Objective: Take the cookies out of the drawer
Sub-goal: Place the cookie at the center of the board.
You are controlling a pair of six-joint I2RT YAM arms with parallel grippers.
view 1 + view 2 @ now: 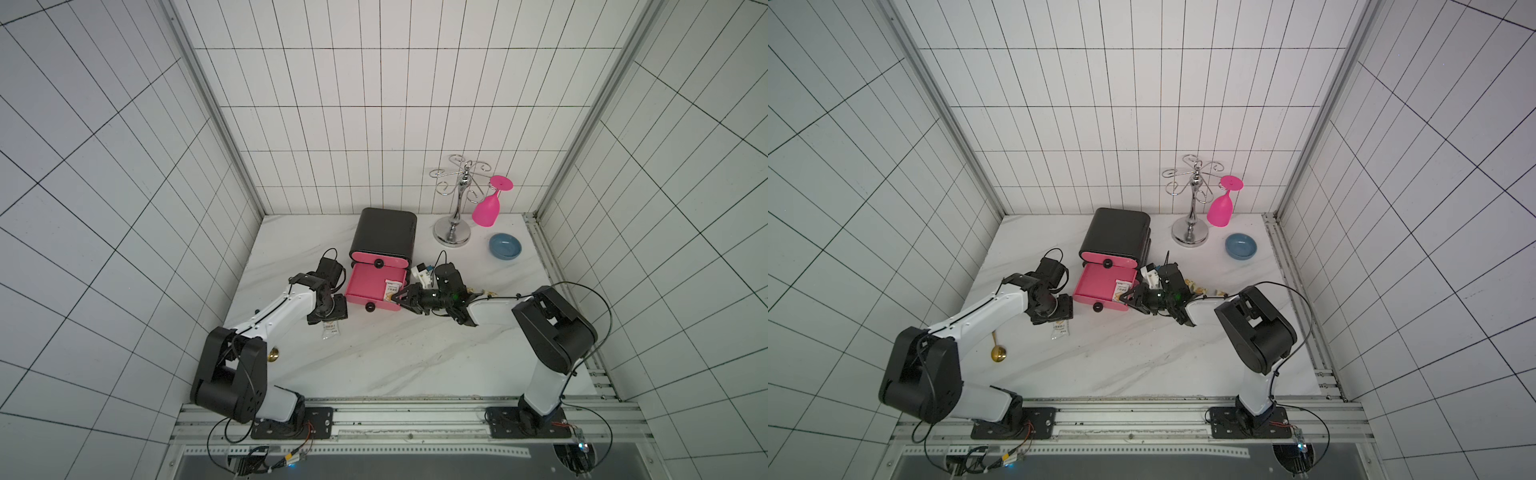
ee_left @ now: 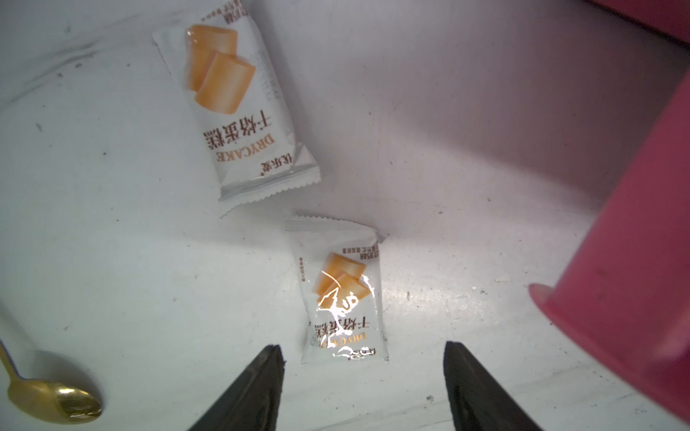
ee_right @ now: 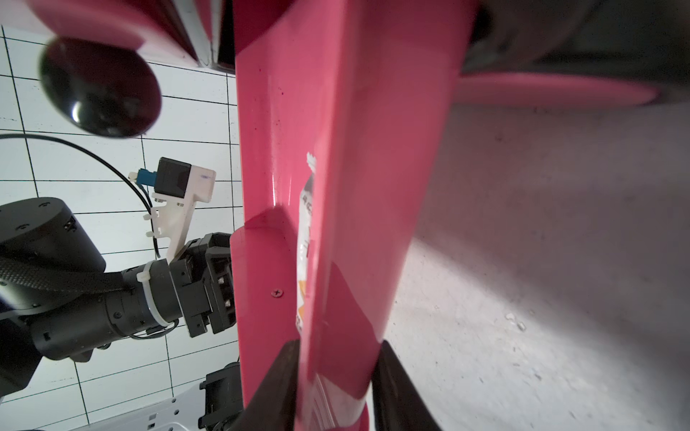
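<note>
Cookies (image 2: 341, 294) below parted left fingers (image 2: 257, 392); right fingers (image 3: 276, 384) straddle drawer (image 3: 336, 130) (pink).

One white sealed snack packet (image 1: 392, 286) is lying in the pink plastic drawer (image 1: 365, 286); two more packets (image 2: 239, 108) (image 2: 341, 298) are lying on the white marble desk (image 1: 395, 353) to its left, a gold metal spoon (image 1: 998, 353) farther left.

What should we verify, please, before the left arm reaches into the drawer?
1. The left gripper open and empty: ok.
2. The nearer packet lying free on the table: ok.
3. The drawer pulled open: ok.
4. Drawer emptied: not ok, a white packet lies inside.
5. The right gripper straddles the drawer wall; holding anything: cannot tell.
</note>
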